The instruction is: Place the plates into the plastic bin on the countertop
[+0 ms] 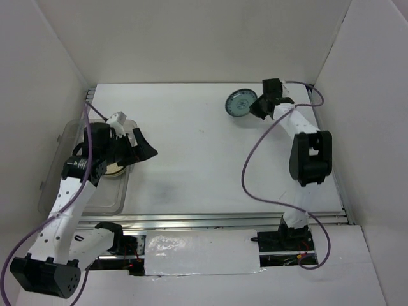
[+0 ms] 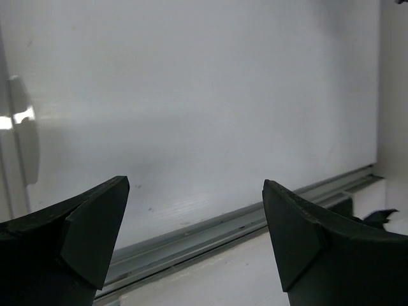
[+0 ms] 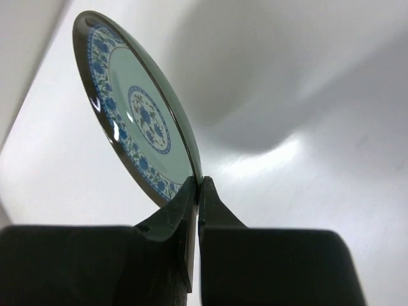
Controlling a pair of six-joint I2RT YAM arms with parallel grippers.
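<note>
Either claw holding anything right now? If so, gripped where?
The right claw is shut on the teal-blue patterned plate, pinching it at the rim so that it is tilted up on edge. The left claw is open and holds nothing.

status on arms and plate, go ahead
Right tool shut on blue patterned plate by the rim, tilted. Left tool open at plastic bin, cream plate inside. Left arm above may block drop.

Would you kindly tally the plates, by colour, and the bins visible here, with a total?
Clear rectangular plastic bin: 1
Cream round plate, inside it, partly hidden by the left arm: 1
Teal-blue patterned round plate, pinched by the right gripper: 1
Total: 3 visible; more plates may be hidden.
</note>
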